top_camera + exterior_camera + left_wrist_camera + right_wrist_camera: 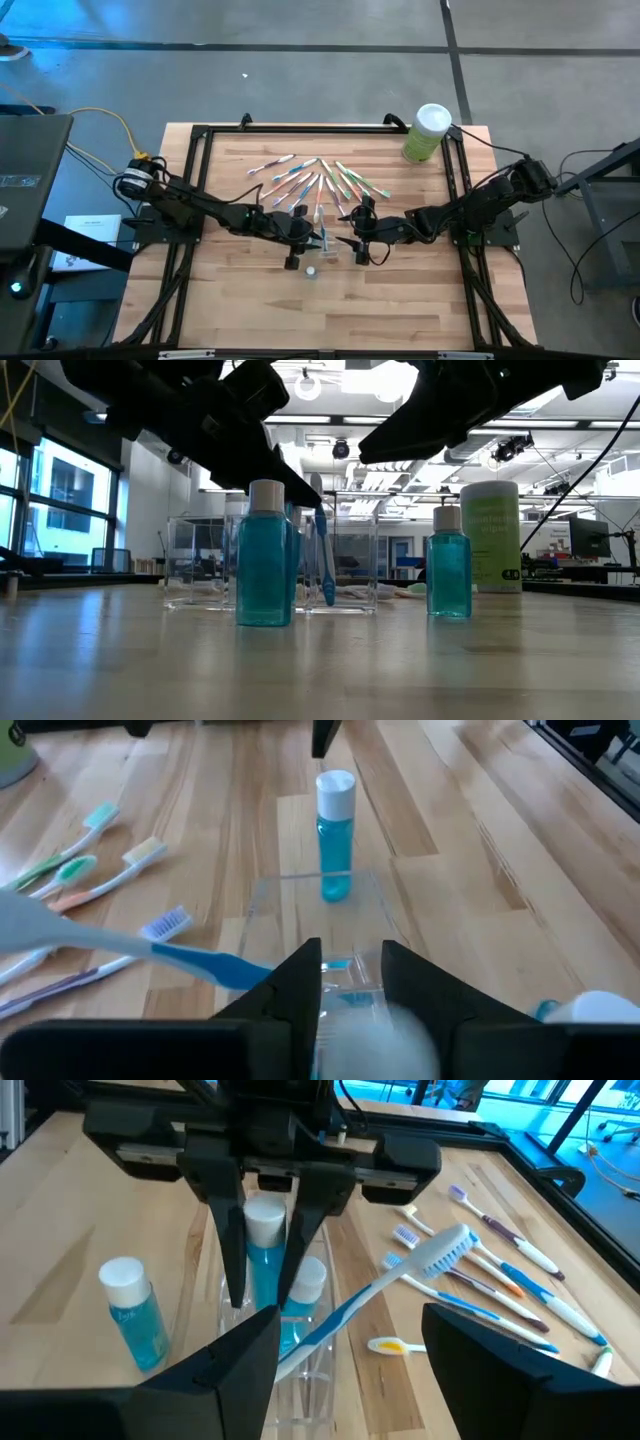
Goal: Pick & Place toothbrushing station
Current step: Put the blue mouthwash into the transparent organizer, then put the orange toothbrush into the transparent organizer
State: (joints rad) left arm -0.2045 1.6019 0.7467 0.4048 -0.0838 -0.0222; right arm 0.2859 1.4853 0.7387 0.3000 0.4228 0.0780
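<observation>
A small clear holder (323,241) stands mid-table between both grippers. A blue toothbrush (400,1280) leans out of it, handle end inside. Two small blue white-capped bottles are in the holder: one (305,1295) stands free, and my left gripper (262,1295) is shut on the other (265,1245). My right gripper (350,1360) is open at the holder's right end, its fingers apart on either side of it, touching nothing I can see. Several pastel toothbrushes (320,180) lie fanned on the table behind the holder. My left gripper has the bottle's white cap (266,1265) between its two fingers. The fingers slant down from the table's left side. The bottle stands upright with its lower part inside the clear holder (320,910).
A loose blue bottle stands on the table in front of the holder, toward the near edge. A tall green canister with a white lid (428,132) stands at the far right corner. A black frame (200,135) runs round the table.
</observation>
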